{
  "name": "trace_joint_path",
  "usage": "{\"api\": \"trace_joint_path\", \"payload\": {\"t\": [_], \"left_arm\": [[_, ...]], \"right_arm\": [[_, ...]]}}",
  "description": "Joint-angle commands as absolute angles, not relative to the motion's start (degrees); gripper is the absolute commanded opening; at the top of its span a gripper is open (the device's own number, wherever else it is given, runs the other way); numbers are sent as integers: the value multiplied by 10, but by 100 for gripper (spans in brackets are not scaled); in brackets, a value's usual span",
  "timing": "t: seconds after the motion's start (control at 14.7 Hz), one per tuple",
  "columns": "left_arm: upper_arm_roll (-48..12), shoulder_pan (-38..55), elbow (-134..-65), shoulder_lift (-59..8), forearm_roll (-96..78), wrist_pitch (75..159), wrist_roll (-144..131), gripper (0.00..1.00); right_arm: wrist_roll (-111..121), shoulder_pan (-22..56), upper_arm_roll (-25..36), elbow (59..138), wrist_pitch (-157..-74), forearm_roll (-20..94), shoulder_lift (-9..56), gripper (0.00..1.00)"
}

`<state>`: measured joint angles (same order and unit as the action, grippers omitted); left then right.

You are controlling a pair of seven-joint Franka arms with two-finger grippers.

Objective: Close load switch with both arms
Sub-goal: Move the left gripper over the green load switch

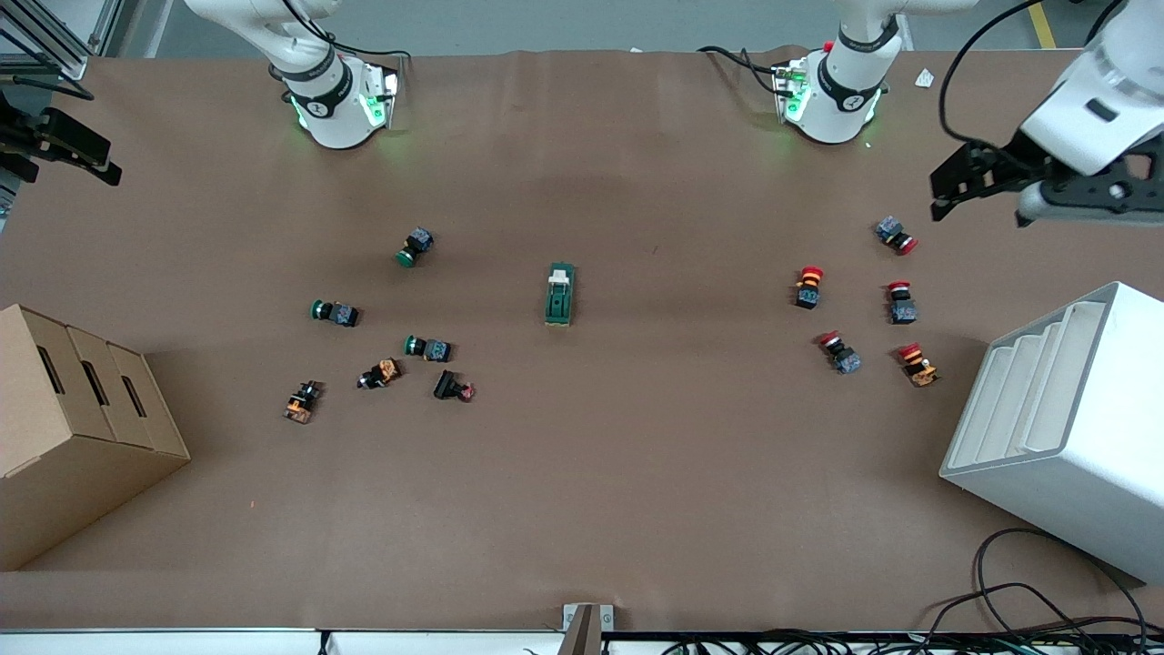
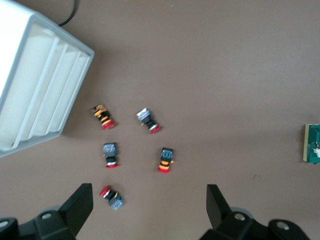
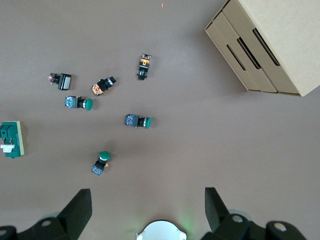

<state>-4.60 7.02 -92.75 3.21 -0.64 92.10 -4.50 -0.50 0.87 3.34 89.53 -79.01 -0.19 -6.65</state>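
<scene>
High at either end of the bench (image 1: 582,509), the right arm waiting and the left already moving, both arms were well apart from the load switch (image 1: 559,295).

Front view: the switch lay mid-bench, between the green-capped buttons (image 1: 336,312) and the red-capped buttons (image 1: 808,287), its long axis running toward the front camera, white lever at the end nearer the bases. The left gripper (image 1: 964,182) hung near the white rack (image 1: 1064,428); the right gripper (image 1: 73,146) hung by the cardboard box (image 1: 73,428). Neither looked clearly closer.
Left wrist view: the left fingers (image 2: 80,202) were spread wide over red buttons; the switch (image 2: 313,143) showed at the frame's edge.
Right wrist view: the right fingers (image 3: 77,207) were likewise spread, the switch (image 3: 11,139) off beside green buttons.
</scene>
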Motion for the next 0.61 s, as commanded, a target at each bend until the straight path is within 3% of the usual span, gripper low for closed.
{"api": "trace_joint_path", "payload": {"t": [0.0,0.27,0.54], "left_arm": [[-82,76,-899,-2,3,933,-73,100],[-185,77,-904,-38,1,946,-249,100],[-288,77,-962,-59,5,1032,-415,100]], "right_arm": [[-4,3,28,911,-794,0,-81,100],[-4,3,28,911,-794,0,-81,100],[-4,3,28,911,-794,0,-81,100]]}}
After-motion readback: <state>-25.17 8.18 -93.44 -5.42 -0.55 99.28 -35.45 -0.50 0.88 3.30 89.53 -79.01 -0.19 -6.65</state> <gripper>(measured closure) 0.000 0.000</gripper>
